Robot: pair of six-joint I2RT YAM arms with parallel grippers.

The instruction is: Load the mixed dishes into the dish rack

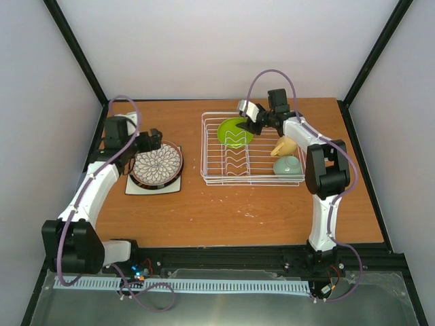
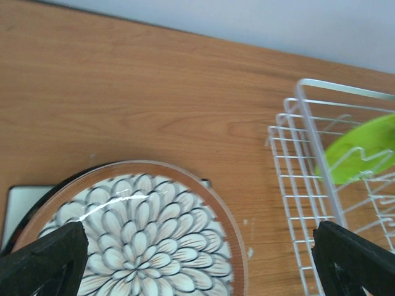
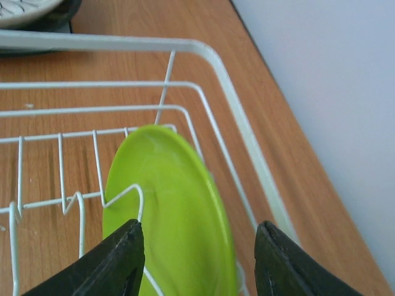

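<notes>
your right gripper [image 3: 199, 266] has its jaws spread, one dark finger [image 3: 114, 262] on each side of the lime-green plate [image 3: 179, 203]. the wrist view does not show whether either pad touches the plate. the plate stands on edge in the dish rack [image 3: 123, 42], leaning against a wavy wire divider near the rack's far side. from above, the right gripper [image 1: 257, 123] is over the far part of the dish rack [image 1: 211, 173], just beside the lime-green plate [image 1: 235, 132]. at the right end of the rack you have the yellow handled mug [image 1: 284, 146] lying tilted, and the mint-green bowl [image 1: 288, 167] just nearer, in the near right corner.

your left gripper [image 2: 197, 265] is wide open and holds nothing. its two fingertips [image 2: 43, 259] sit at the lower corners of the wrist view, with the brown floral-patterned plate [image 2: 148, 234] below and between them. from above, the left gripper [image 1: 155, 139] is at the far edge of that brown floral-patterned plate [image 1: 157, 165]. it does not touch the rim.

the floral plate lies flat on top of a stack on the table [image 1: 238, 210], to the left of the rack and apart from it. a dark rim [image 1: 139, 182] shows under it, and the white square plate [image 1: 136, 189] is at the bottom, its corners sticking out. the left wrist view also catches the rack's left end [image 2: 296, 185], with the green plate [image 2: 361, 151] inside.
</notes>
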